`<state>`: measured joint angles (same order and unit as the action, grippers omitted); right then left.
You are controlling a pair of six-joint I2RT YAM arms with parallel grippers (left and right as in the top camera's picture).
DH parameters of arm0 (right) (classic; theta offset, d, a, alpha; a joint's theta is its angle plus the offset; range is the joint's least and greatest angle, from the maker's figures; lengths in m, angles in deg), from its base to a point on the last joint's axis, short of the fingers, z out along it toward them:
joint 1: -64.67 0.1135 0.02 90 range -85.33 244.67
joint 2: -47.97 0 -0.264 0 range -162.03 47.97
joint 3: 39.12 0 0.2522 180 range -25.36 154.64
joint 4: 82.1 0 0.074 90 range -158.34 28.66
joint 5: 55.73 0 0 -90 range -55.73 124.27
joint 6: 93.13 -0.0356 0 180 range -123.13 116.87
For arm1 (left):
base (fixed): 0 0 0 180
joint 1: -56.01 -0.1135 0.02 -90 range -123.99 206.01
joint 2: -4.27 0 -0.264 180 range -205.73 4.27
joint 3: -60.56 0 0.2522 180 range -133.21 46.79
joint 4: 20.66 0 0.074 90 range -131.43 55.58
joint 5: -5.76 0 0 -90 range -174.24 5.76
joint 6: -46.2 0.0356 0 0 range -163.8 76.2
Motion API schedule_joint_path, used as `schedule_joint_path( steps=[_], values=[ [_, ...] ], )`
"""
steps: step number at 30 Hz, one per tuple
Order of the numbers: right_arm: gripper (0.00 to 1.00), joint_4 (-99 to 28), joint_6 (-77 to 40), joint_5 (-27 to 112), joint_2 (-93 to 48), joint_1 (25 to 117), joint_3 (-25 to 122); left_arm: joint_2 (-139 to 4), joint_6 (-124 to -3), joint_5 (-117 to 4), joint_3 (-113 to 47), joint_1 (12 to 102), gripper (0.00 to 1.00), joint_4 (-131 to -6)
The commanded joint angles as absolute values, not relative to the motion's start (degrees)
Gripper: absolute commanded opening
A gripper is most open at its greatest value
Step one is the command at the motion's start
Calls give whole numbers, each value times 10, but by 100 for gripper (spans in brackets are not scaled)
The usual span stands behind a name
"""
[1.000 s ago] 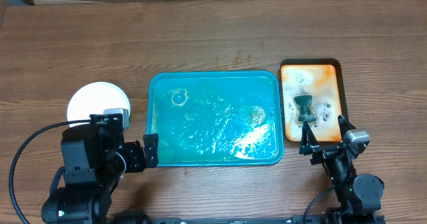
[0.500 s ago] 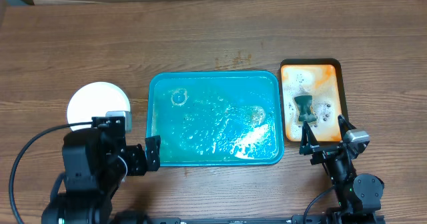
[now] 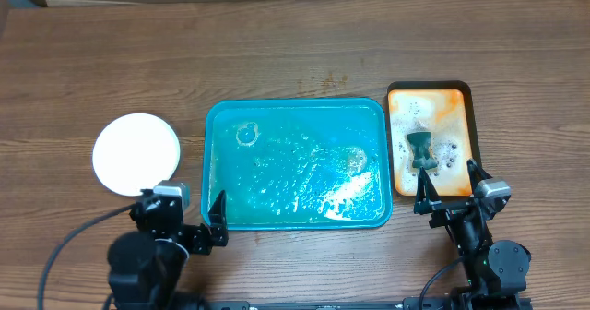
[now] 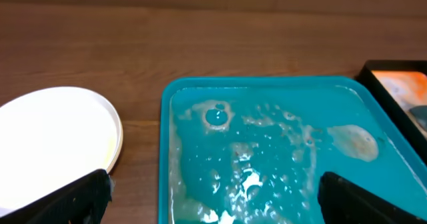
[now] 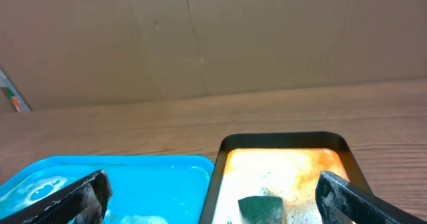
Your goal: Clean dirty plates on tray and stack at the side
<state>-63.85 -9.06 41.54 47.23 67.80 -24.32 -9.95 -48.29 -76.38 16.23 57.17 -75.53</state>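
Observation:
The teal tray [image 3: 295, 101] lies mid-table holding only soapy water and foam; no plates show on it. Left of it on the table rests a clean white plate [image 3: 136, 153], the top of the plates; how many lie beneath I cannot tell. My left gripper [image 3: 182, 220] hovers open near the tray's front-left corner, empty. The left wrist view shows the plate [image 4: 57, 141], the tray [image 4: 165, 137] and my left gripper [image 4: 217, 204] spread wide. At the front right, my right gripper [image 3: 449, 195] stands open and empty.
A smaller orange tray [image 3: 442, 102] with a black rim sits right of the teal one, foamy, with a dark green sponge [image 3: 420, 149] on it. In the right wrist view the sponge [image 5: 261, 209] lies ahead between the fingers [image 5: 67, 201]. Cardboard lines the far edge.
My left arm has pulled back toward the table's near edge, uncovering the white plate. Both grippers stayed open. The right arm has not moved.

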Motion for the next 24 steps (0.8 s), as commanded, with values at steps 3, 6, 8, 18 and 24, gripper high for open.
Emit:
schedule_joint_path(
  steps=[3, 6, 8, 18, 24],
  values=[
    [100, -642, -87, 418, 478, 675, -249, -18, -533, -771, 284, 577, 100, -646],
    [100, -642, -87, 418, 478, 675, -249, 24, -548, -771, 341, 577, 100, -570],
    [100, -642, -88, 418, 478, 675, -249, 42, -548, -771, 370, 577, 100, -518],
    [100, -642, -87, 418, 478, 675, -249, 41, -454, -735, 465, 579, 100, -282],
    [100, -642, -87, 418, 478, 675, -249, 41, -460, -727, 465, 581, 100, -378]
  ],
)
